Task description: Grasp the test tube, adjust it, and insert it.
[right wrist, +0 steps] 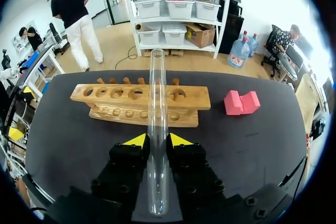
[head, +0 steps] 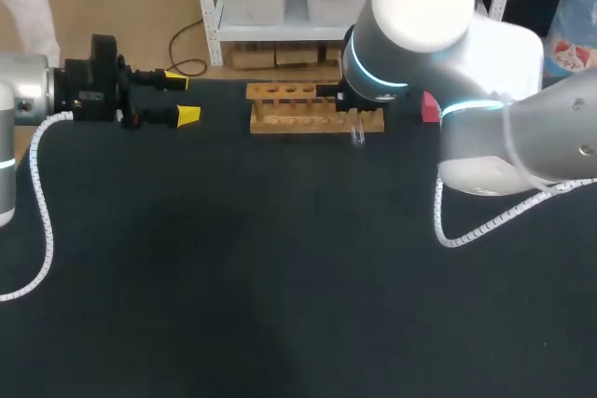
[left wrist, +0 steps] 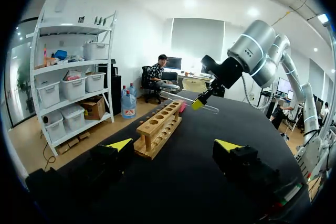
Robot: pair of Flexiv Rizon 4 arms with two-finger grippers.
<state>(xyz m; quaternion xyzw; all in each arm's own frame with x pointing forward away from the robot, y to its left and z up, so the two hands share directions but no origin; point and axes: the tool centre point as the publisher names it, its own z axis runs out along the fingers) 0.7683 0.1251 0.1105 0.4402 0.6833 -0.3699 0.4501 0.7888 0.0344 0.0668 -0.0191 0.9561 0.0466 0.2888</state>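
Observation:
A clear glass test tube [right wrist: 156, 103] lies lengthwise between the yellow tips of my right gripper [right wrist: 157, 140], which is shut on it. The tube points out ahead over the wooden rack [right wrist: 140, 103], whose top row of holes faces it. In the left wrist view the right gripper [left wrist: 198, 103] hangs above the rack's [left wrist: 159, 127] far end, holding the tube [left wrist: 181, 98] roughly level. In the head view my right arm hides its own gripper; only a bit of the tube [head: 357, 130] shows by the rack [head: 312, 111]. My left gripper [head: 184, 99] stands open left of the rack, holding nothing.
A pink block [right wrist: 241, 102] lies on the black table to the right of the rack; in the head view the block [head: 429, 107] peeks out beside my right arm. The table's back edge [head: 215, 81] runs just behind the rack.

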